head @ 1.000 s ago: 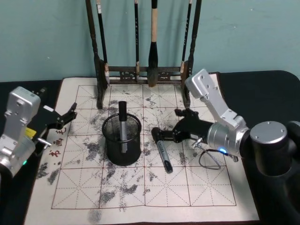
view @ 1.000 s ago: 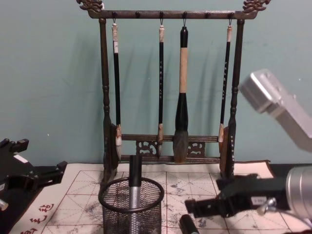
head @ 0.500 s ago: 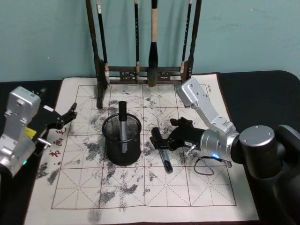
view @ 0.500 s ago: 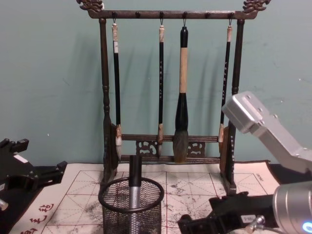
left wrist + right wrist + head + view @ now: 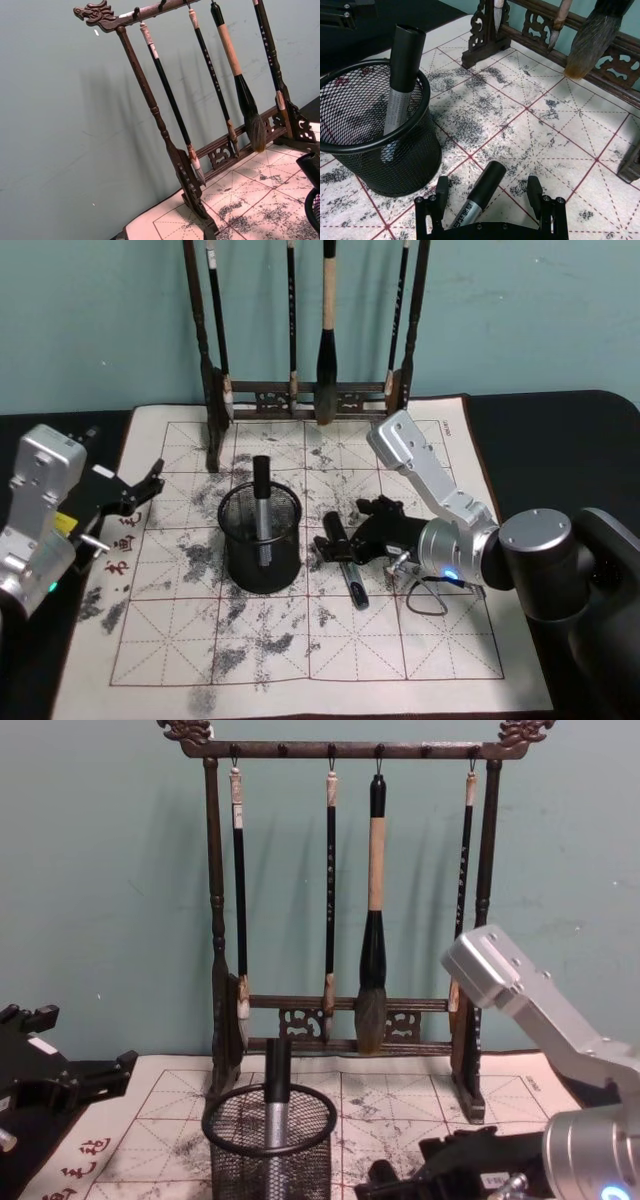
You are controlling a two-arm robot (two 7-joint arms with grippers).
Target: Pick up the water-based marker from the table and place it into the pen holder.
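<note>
The water-based marker [image 5: 347, 568] lies on the cream mat, its black cap toward the rack and its grey barrel toward me. My right gripper [image 5: 336, 545] is low over the cap end, open. In the right wrist view the marker [image 5: 483, 189] lies between the two fingertips [image 5: 441, 192], which stand apart on either side of it. The pen holder [image 5: 260, 540], a black mesh cup, stands just left of the marker and holds another upright marker [image 5: 261, 502]. The cup also shows in the right wrist view [image 5: 374, 140] and the chest view [image 5: 270, 1150]. My left gripper [image 5: 140, 490] rests open at the mat's left edge.
A tall dark wooden rack [image 5: 305, 395] hung with brushes stands at the back of the mat, its right foot [image 5: 632, 165] close behind my right gripper. The mat [image 5: 260, 650] has bare room toward me. A thin cable loop [image 5: 432, 595] hangs under the right wrist.
My right arm has moved left and down, bringing its open gripper from beside the marker to straddling its cap end. The marker, the pen holder and the left arm have stayed put.
</note>
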